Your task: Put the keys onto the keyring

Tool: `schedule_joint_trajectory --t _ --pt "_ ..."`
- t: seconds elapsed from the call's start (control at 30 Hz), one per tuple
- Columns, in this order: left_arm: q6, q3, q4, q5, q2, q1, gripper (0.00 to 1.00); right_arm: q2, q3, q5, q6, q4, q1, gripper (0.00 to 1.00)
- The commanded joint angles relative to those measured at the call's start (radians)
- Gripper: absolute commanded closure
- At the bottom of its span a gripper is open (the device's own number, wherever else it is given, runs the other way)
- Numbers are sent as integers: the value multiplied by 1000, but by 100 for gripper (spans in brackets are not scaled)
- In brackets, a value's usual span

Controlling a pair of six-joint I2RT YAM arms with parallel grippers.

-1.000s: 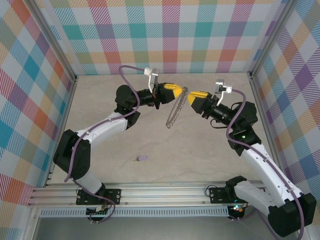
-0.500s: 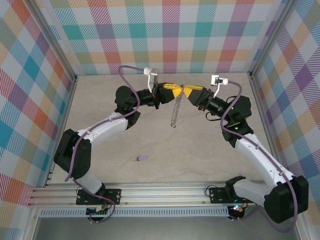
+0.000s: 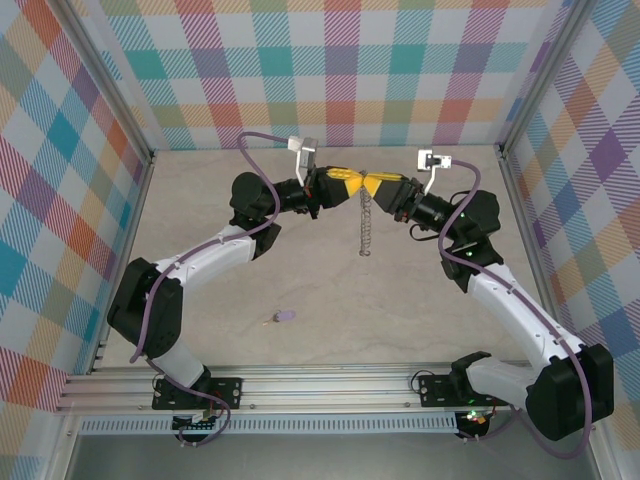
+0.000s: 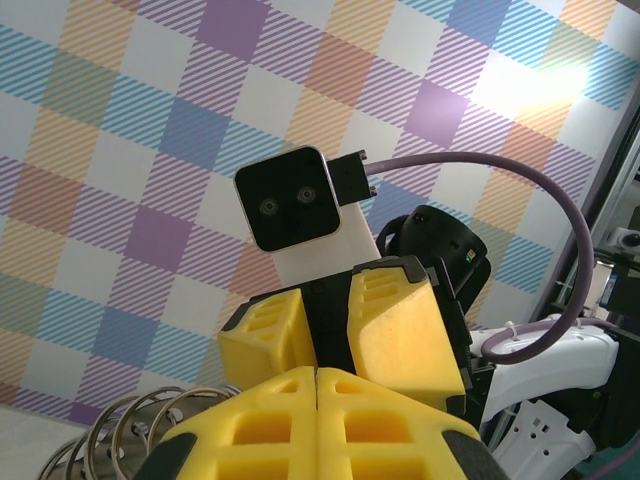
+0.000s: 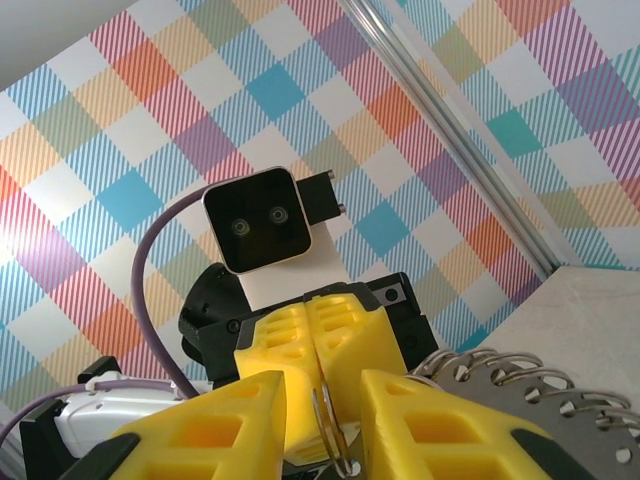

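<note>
Two hands meet tip to tip above the surface (image 3: 250, 210). Our left hand (image 3: 349, 183) is pressed together, clamped on the keyring (image 3: 366, 226), which dangles between them. Our right hand (image 3: 375, 186) holds its fingers (image 5: 425, 425) slightly apart, astride the ring's wire. We judge this a regrip. Next, the lilac key (image 3: 285, 316), lying well apart near the left arm, needs fetching.

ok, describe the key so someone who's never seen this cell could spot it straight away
On the beige table seen from above, look near the front rail, just right of the left arm's lower link. A tiny key lies flat there, alone. Its lilac head sets it apart from the keyring, a grey metal hoop hanging in the air farther back.
</note>
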Motion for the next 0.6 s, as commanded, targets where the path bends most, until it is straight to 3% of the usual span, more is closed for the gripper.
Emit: schedule_joint_trajectory --t 0.0,0.27,0.43,0.53,0.57 --pt "8 -2 62 -16 -38 7 100 -10 31 -30 -8 6 -5 76" --pt "12 0 57 -20 -40 7 100 -37 9 -27 -35 -48 -5 82" --pt "11 1 53 -17 -41 7 100 -37 12 -18 -41 -55 -5 98" --pt "25 -1 26 -39 -50 8 100 -34 15 1 -54 -56 -5 100" --pt "35 -7 13 -51 -58 10 94 -35 15 8 -59 -55 -5 100"
